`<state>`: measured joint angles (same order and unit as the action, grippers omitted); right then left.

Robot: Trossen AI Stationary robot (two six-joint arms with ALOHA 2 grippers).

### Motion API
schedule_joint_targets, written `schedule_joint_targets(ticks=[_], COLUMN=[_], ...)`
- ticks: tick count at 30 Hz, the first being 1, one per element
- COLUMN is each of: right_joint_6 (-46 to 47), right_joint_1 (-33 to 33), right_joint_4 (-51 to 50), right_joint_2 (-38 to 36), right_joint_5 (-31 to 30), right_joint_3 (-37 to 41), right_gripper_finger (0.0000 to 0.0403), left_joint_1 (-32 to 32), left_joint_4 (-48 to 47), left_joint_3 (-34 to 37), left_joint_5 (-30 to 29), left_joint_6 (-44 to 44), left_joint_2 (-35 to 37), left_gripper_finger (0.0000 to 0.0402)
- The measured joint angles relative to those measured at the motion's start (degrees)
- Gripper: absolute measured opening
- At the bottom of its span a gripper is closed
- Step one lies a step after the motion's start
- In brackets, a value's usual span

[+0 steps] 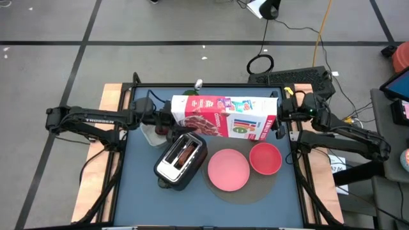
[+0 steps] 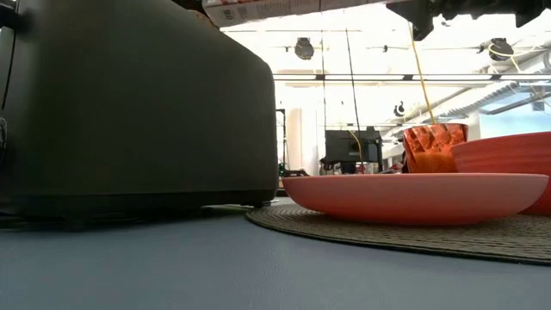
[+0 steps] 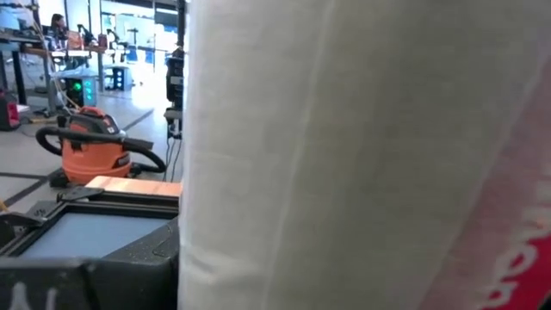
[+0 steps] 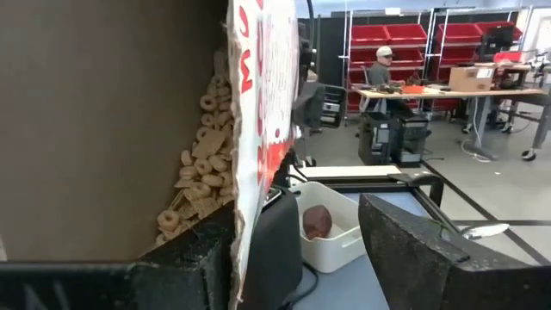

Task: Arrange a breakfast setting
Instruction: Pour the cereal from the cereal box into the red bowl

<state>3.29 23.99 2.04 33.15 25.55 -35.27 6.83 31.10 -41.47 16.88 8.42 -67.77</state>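
Cereal box [image 1: 225, 117]: you hold it lying flat in the air above the surface, behind the pink plate [image 1: 228, 170] and red bowl [image 1: 265, 158]. Likely light, thin-walled, crushable; loose rings inside, so grip the ends gently.
Left tool [image 1: 167, 119]: part-open, clamped on the box's left end.
Right tool [image 1: 280, 118]: part-open, fingers apart around the open end's wall.

You see a white cereal box [image 1: 225, 117] with red print and a multicoloured striped panel, its inside brown card with tan cereal rings [image 4: 200, 185]. Pink plate [image 1: 228, 170] and red bowl [image 1: 265, 158] sit on a grey-brown woven mat [image 1: 265, 186]. Toaster [image 1: 181, 159] is silver and black; table [image 1: 140, 198] grey-blue. White container [image 4: 336, 232] holds dark red fruit [image 4: 317, 221].
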Motion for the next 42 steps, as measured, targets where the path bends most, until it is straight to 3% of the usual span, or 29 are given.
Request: schedule_joint_targets(ticks=[7,15,28,42], right_joint_6=[0.6,0.7,0.7,0.3], right_joint_1=[0.0,0.0,0.0,0.0], right_joint_4=[-0.5,-0.1,-0.6,-14.0], right_joint_2=[0.0,-0.5,-6.0,-13.5], right_joint_5=[0.5,6.0,6.0,5.8], right_joint_3=[0.0,0.1,0.1,0.1], right_gripper_finger=[0.0210,0.0210,0.0210,0.0210], left_joint_1=[-0.1,-0.2,-0.2,-0.2], left_joint_4=[-1.3,-2.9,-3.0,-3.0], left_joint_3=[0.0,0.0,0.0,0.0], left_joint_5=[-0.6,-0.9,-1.5,-1.7], left_joint_6=[0.3,0.4,0.4,0.5], left_joint_2=[0.0,0.0,0.0,0.0], left_gripper_finger=[0.0271,0.0271,0.0271,0.0271])
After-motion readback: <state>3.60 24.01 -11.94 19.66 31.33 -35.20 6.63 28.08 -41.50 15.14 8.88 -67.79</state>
